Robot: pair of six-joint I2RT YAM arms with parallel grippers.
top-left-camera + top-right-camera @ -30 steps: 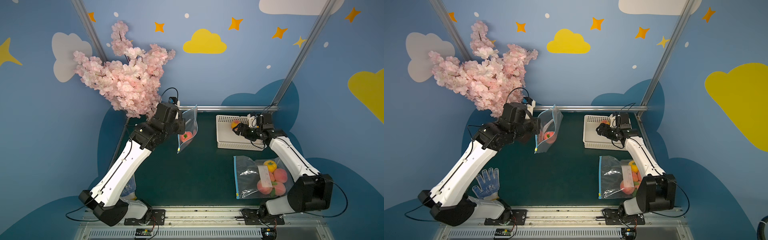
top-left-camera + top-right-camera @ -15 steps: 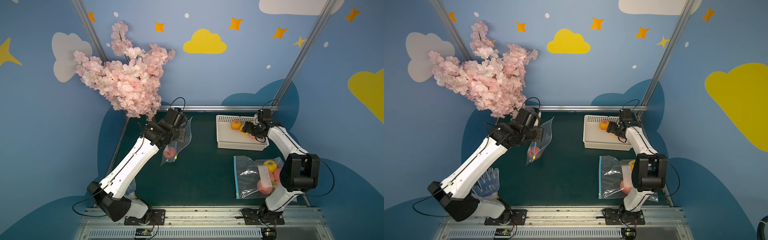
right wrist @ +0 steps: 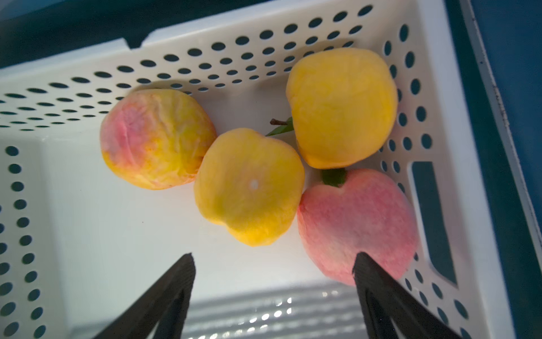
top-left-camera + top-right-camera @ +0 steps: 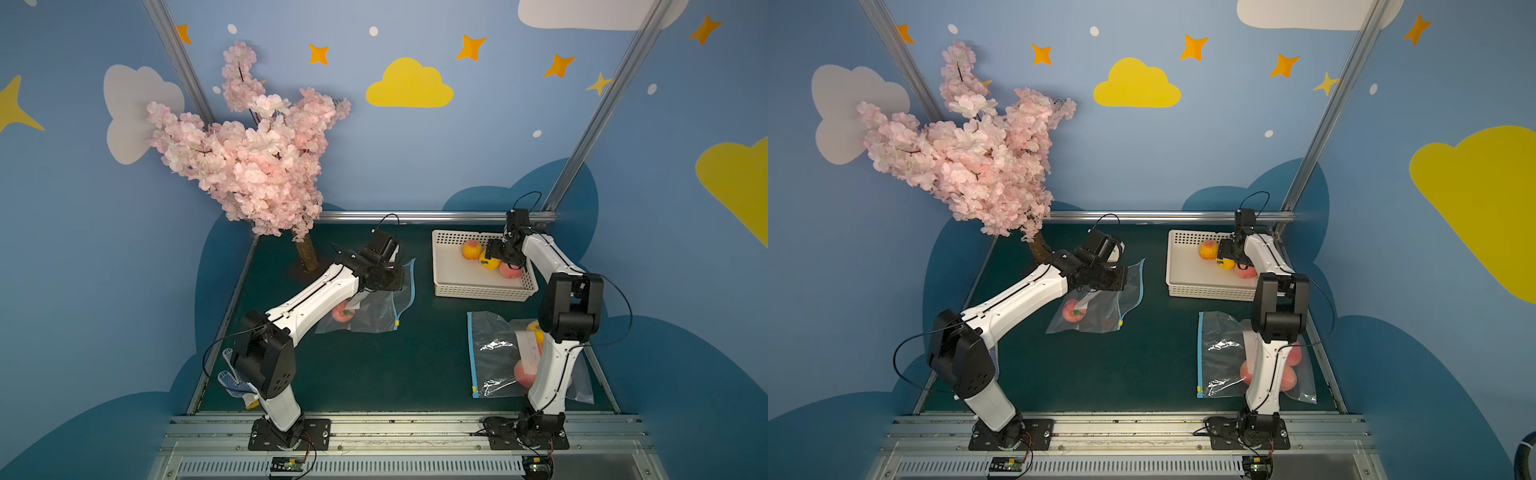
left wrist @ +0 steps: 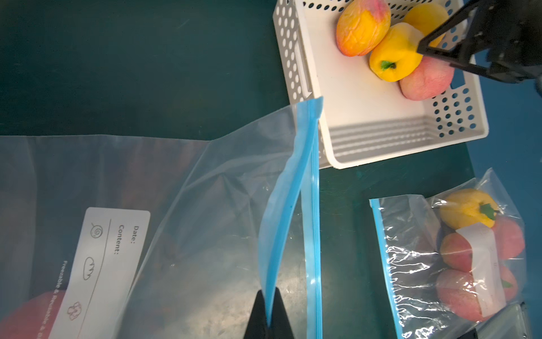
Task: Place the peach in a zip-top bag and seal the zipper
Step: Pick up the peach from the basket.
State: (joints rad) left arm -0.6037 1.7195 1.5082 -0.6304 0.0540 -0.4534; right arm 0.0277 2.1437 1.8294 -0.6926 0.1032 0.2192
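A clear zip-top bag (image 4: pixel 376 309) with a blue zipper lies on the green table, left of centre, in both top views (image 4: pixel 1104 309). A pink peach (image 4: pixel 343 312) rests inside it. My left gripper (image 5: pixel 270 305) is shut on one blue lip (image 5: pixel 281 220) of the bag's mouth. The other lip (image 5: pixel 312 234) stands apart, so the mouth gapes. My right gripper (image 3: pixel 274 258) hangs open over the white basket (image 3: pixel 205 58), just above a pink peach (image 3: pixel 357 223). Its fingers touch no fruit.
The basket (image 4: pixel 482 291) at the back right holds several peaches, two of them yellow (image 3: pixel 249 187). A second bag (image 4: pixel 494 353) with fruit lies at the front right, partly behind my right arm. A pink blossom tree (image 4: pixel 249 166) stands at the back left. A glove (image 4: pixel 230 380) lies front left.
My left arm has lowered the bag with the peach from mid-air down onto the table. My right gripper has shifted across the basket, toward the pink peach.
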